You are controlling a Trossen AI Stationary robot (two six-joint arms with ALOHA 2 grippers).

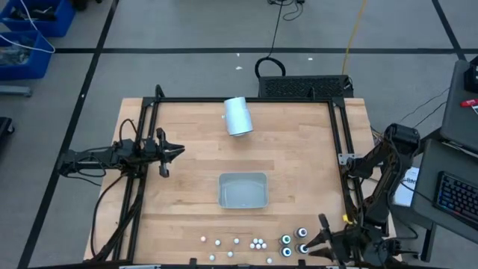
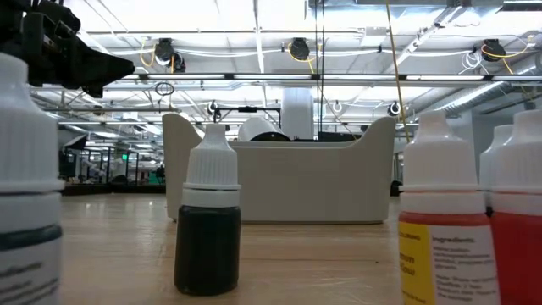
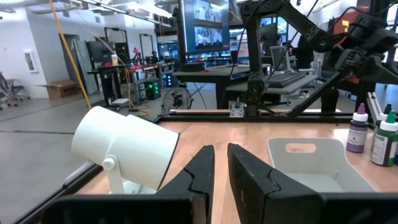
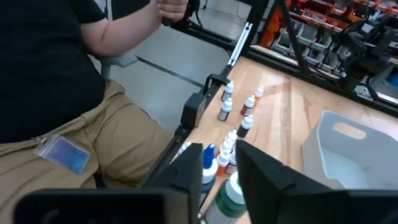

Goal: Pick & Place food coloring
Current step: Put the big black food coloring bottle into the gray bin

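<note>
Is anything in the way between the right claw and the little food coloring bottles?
Yes, the larger bottles are. The right claw sits open right beside them, with a green one just ahead of its fingers.

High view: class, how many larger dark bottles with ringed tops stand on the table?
4, clustered at the table near its right front corner beside the right gripper: two bottles farther in, two nearer the edge. The gripper may hide more.
</note>
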